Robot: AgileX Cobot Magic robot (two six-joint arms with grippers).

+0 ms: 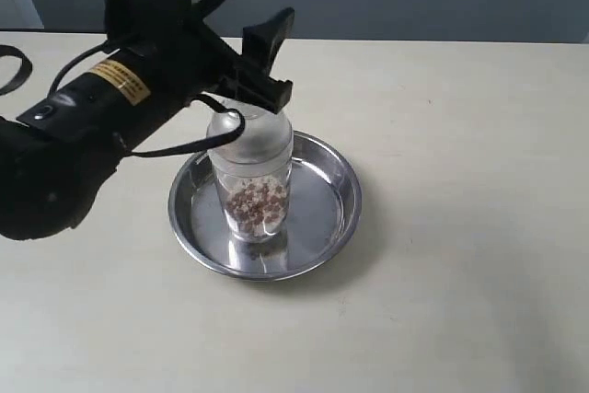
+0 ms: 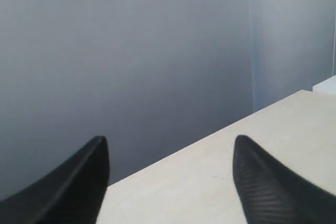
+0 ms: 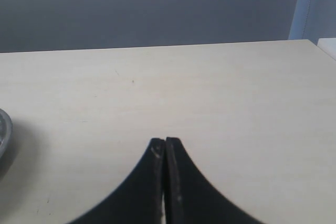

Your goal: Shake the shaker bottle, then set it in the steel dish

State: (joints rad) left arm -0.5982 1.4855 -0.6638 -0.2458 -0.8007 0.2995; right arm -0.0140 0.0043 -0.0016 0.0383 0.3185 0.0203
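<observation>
Exterior view: shaker bottle [image 1: 251,172] upright in steel dish [image 1: 333,192] on worktop [image 1: 460,227], long axis vertical; left gripper [image 2: 169,148], spread wide and empty, beside its domed top; right gripper [image 3: 165,142] closed, farther off.

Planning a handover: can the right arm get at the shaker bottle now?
Probably, from the side: nothing lies between the shut right gripper and the steel dish, though the left gripper hangs right over the shaker bottle.

Only marking is a yellow label [image 1: 120,80] with black print on the left arm [image 1: 64,149], too small to read; no other legible text, brand or number.
</observation>
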